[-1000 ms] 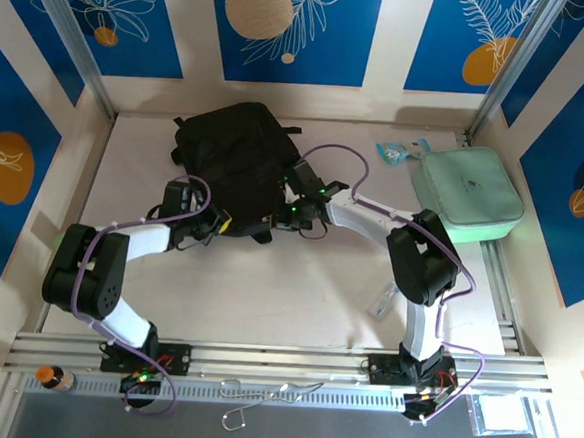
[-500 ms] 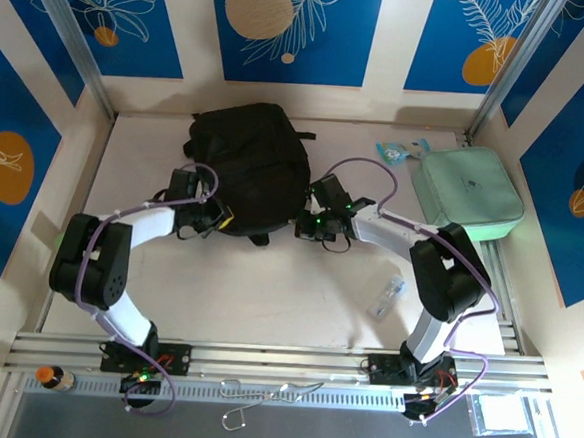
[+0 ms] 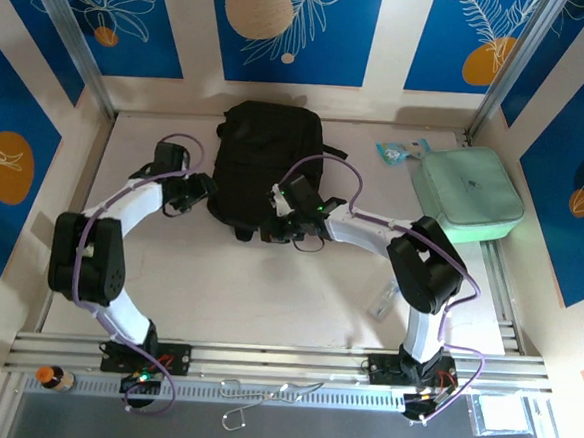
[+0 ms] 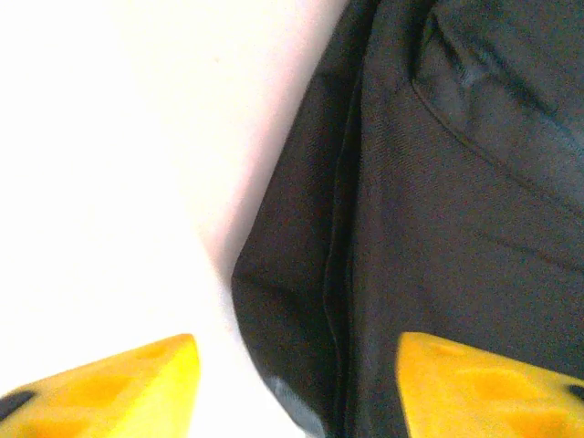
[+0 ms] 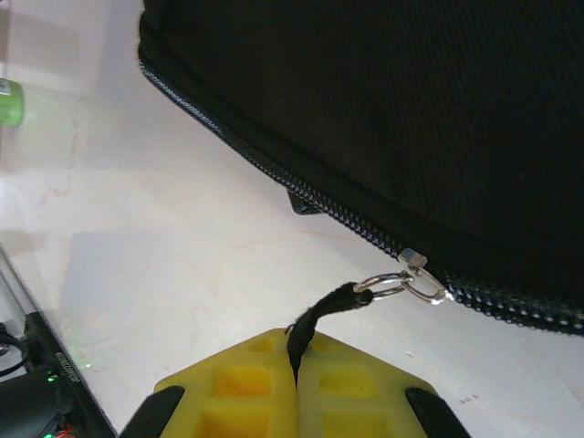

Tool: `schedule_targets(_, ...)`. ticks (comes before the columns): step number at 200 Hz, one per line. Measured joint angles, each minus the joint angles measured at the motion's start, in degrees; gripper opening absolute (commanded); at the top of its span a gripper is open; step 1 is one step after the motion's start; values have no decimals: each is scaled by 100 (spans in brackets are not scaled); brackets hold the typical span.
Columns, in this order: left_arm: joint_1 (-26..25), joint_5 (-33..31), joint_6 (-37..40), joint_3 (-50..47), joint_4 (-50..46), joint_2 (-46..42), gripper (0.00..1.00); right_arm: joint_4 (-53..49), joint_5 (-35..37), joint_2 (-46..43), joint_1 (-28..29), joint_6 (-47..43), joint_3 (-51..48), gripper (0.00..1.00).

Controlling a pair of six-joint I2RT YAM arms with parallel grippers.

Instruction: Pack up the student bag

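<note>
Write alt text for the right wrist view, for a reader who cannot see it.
The right gripper, yellow and shut, pinches a black cord pull tied to a metal ring on the zipper of the student bag. The black bag spans the top of the view, lying on a pale table.

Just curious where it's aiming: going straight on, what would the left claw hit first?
Most likely the side of the student bag, right ahead of the open left claw, though depth is unclear.

Matt black woven-cloth student bag (image 3: 261, 157)
</note>
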Motion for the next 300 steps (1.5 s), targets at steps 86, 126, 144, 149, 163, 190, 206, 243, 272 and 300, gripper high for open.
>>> schedule_targets(86,-828,55,-1690,-994,-129,-1182,72,343,-181,13,-149,4,-245,0)
schedule_targets(126,-1543,-236,-2662,-1405,553,-981,72,396,-181,11,-267,46,-356,0)
schedule_targets(144,-1644,-304,-2979,-1449,962,-741,69,404,-181,-20,-267,44,-356,0)
schedule_targets(149,-1650,-317,-3047,-1453,1051,-688,66,404,-181,-31,-267,46,-356,0)
schedule_targets(163,-1661,-376,-3209,-1469,1276,-588,55,407,-177,-76,-267,44,-356,0)
schedule_targets(190,-1672,-498,-3386,-1480,1530,-450,38,404,-153,-140,-289,63,-356,0)
schedule_targets(206,-1683,-560,-3456,-1480,1569,-402,29,382,-125,-149,-299,63,-356,0)
schedule_targets(243,-1683,-662,-3405,-1480,1611,-365,11,153,-24,-162,-411,63,-356,0)
schedule_targets(272,-1683,-693,-3316,-1480,1626,-317,6,-66,-11,-280,-745,57,-356,0)
schedule_targets(300,-1683,-695,-3165,-1480,1624,-317,2,-155,-111,-365,-1222,-9,-382,0)
